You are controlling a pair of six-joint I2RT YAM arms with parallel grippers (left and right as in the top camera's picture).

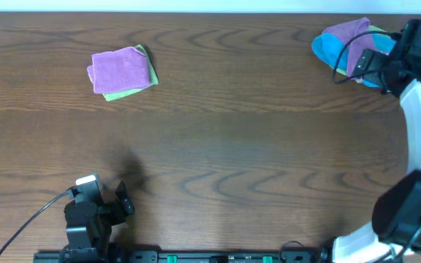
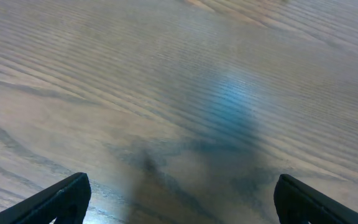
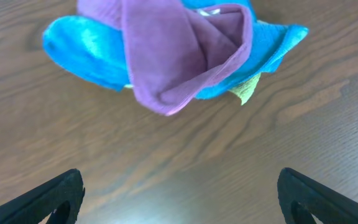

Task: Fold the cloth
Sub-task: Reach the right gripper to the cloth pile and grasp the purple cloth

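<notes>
Brown wood-grain table (image 1: 232,146) fills my overhead view, and most of what lies on it sits along the far edge. The cloth (image 1: 348,36) is at the upper right of that view, a lilac heap draped loosely over a bright blue cloth (image 1: 326,50), with the right arm's wrist just beside it.

In the right wrist view the cloth (image 3: 179,56) lies in the upper half of the frame, its edges curled up into a rough pocket. The blue cloth (image 3: 79,56) spreads out under it on both sides, and a yellow-green corner (image 3: 246,90) pokes out below. A scrap of white (image 3: 210,10) shows at the top edge. My right gripper (image 3: 179,202) is spread wide with only bare wood between its tips, short of the cloth.

The left gripper (image 2: 179,199) is also spread wide over bare table, empty, at the lower left of the overhead view.

At the upper left, a second purple cloth (image 1: 121,67) lies folded on a yellow-green cloth (image 1: 126,91).
</notes>
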